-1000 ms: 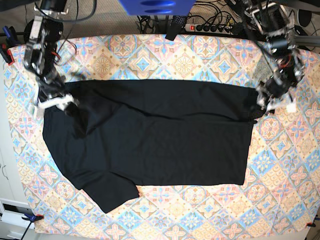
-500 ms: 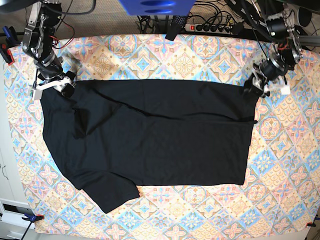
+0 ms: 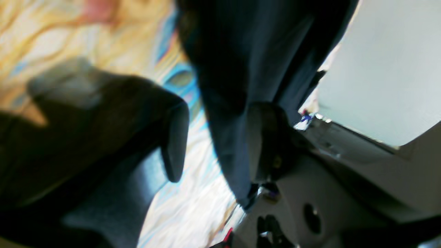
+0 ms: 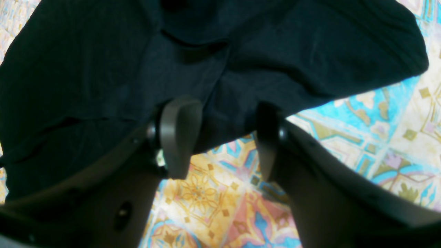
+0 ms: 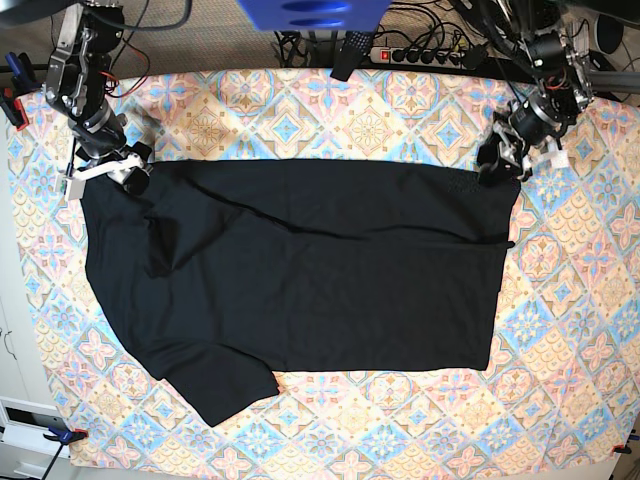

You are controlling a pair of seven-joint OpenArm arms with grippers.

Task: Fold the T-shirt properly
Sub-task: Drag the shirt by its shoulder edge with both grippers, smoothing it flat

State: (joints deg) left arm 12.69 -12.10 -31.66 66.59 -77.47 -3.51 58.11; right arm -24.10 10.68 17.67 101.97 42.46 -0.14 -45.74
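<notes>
Base view: my right hand and left hand, both part open, are above far corners of the T-shirt, ready for folding.

A patterned cloth of blue, orange and cream tiles is covering the worktop. Beyond the left edge, a power strip is lying among tangled black cables on a grey floor. A blue object is hanging over the far middle. Red clamps are pinching the cloth at the left edge. Even, bright light is falling across the scene.
</notes>
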